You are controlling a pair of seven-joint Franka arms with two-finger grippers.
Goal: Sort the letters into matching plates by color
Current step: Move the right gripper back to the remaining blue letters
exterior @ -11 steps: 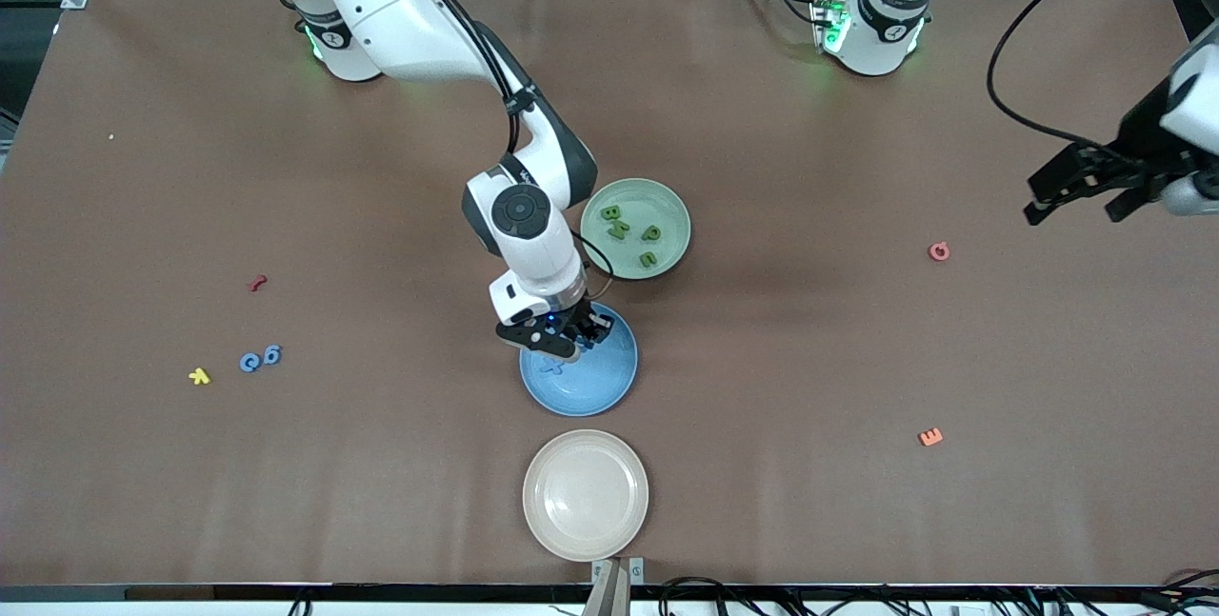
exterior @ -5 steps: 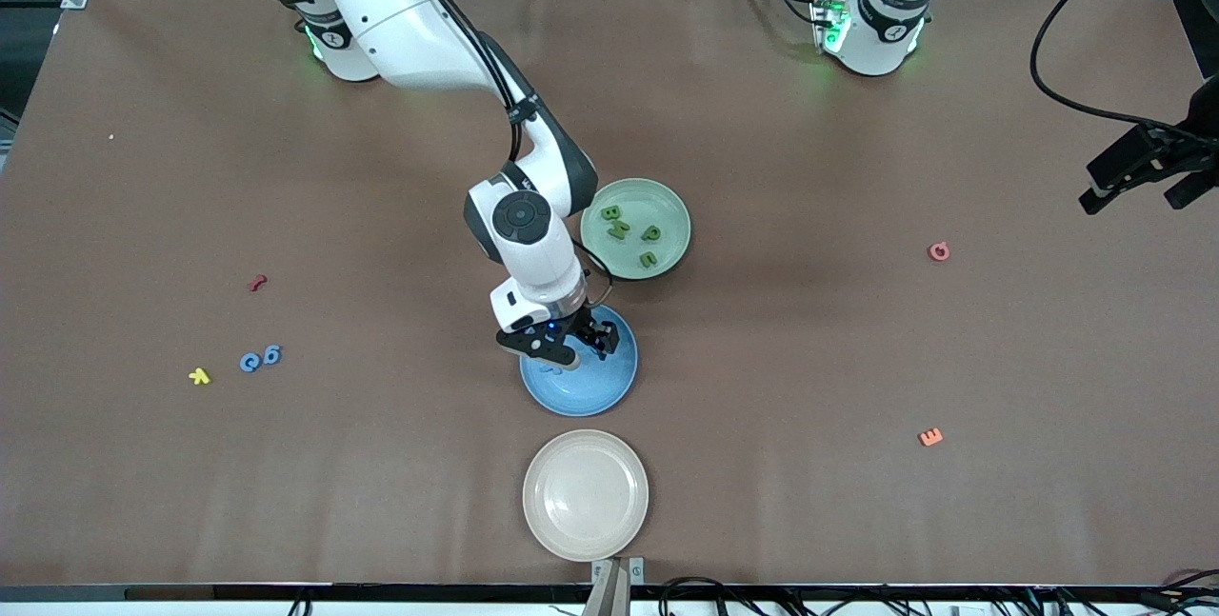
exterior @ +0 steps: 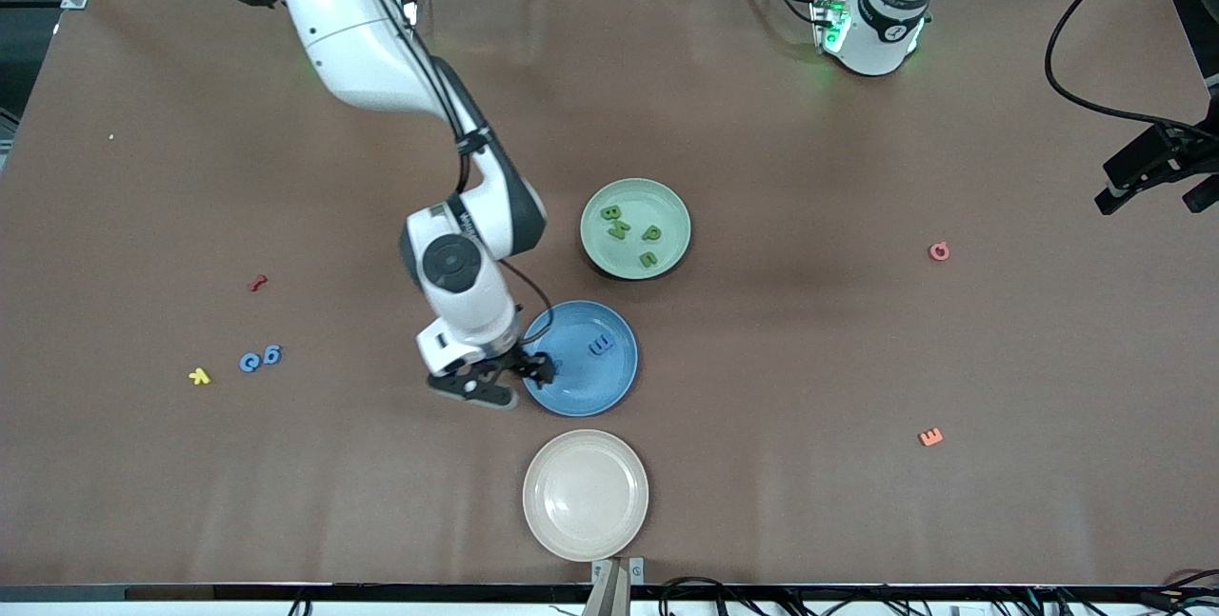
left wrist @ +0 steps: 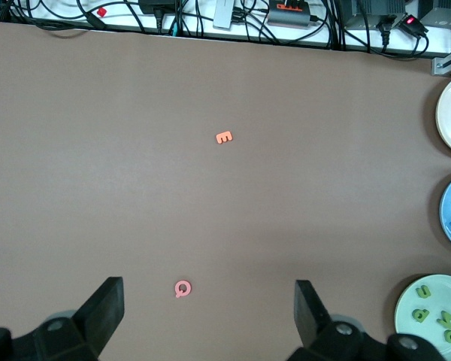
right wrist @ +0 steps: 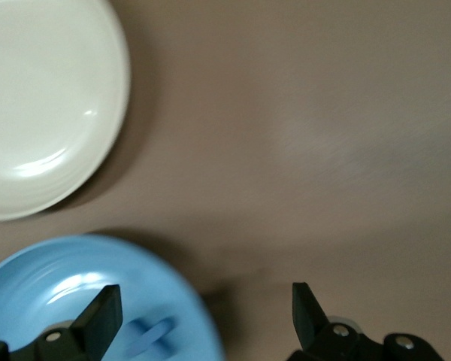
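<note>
The blue plate (exterior: 583, 389) holds a blue letter (exterior: 600, 346), and a second blue letter (right wrist: 146, 335) lies near its rim. My right gripper (exterior: 509, 380) hangs open and empty over that rim, on the side toward the right arm's end. Two more blue letters (exterior: 249, 362) (exterior: 272, 354) lie on the table toward the right arm's end. The green plate (exterior: 669, 208) holds several green letters (exterior: 617, 228). My left gripper (exterior: 1152, 200) is open and empty, high over the left arm's end of the table.
A beige plate (exterior: 585, 494) sits nearer the front camera than the blue plate. Loose letters lie about: yellow (exterior: 199, 375), red (exterior: 255, 283), pink (exterior: 939, 251) and orange (exterior: 930, 437).
My right gripper opened, left a blue letter in the blue plate and moved off toward the right arm's end. My left gripper drew back toward its table end.
</note>
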